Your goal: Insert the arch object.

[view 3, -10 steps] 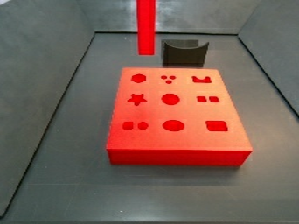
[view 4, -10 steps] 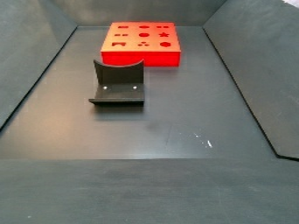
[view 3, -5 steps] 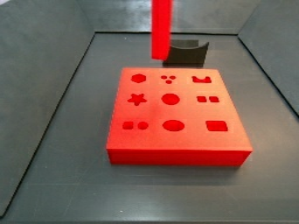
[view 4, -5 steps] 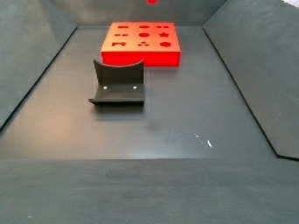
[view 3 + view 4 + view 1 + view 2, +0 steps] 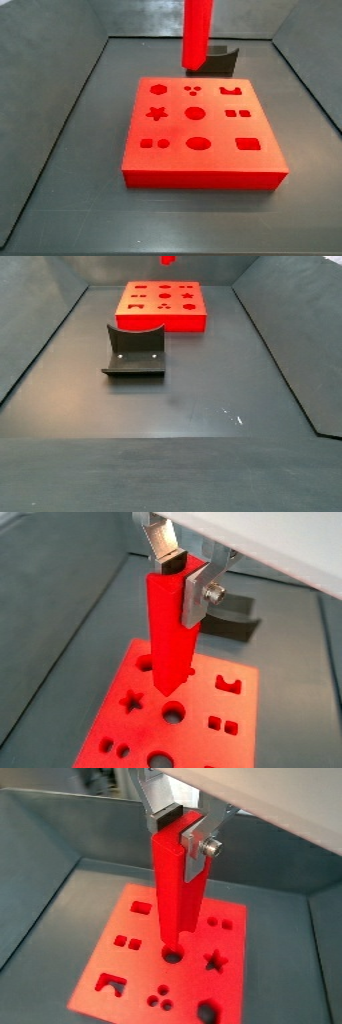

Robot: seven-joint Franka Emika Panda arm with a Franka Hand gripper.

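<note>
My gripper (image 5: 181, 574) is shut on the top end of the arch object (image 5: 170, 632), a long bright-red bar that hangs upright from the fingers. Both wrist views show this grip; it also shows in a wrist view as gripper (image 5: 181, 830) and bar (image 5: 174, 898). The bar's lower tip hangs in the air above the red holed board (image 5: 201, 702) (image 5: 187, 983), over its round holes. In a side view the bar (image 5: 198, 35) comes down from the top edge behind the board (image 5: 201, 165); the gripper is out of frame there. Only the bar's tip (image 5: 168, 260) shows in a side view.
The dark fixture (image 5: 221, 60) with a curved notch stands on the floor behind the board; a side view shows the fixture (image 5: 135, 351) in front of the board (image 5: 163, 324). Grey sloping walls enclose the dark floor (image 5: 187, 406).
The bar, held in my gripper, has moved to the right in a side view, from above the board's left rear part toward its middle. The board and fixture have not moved.
</note>
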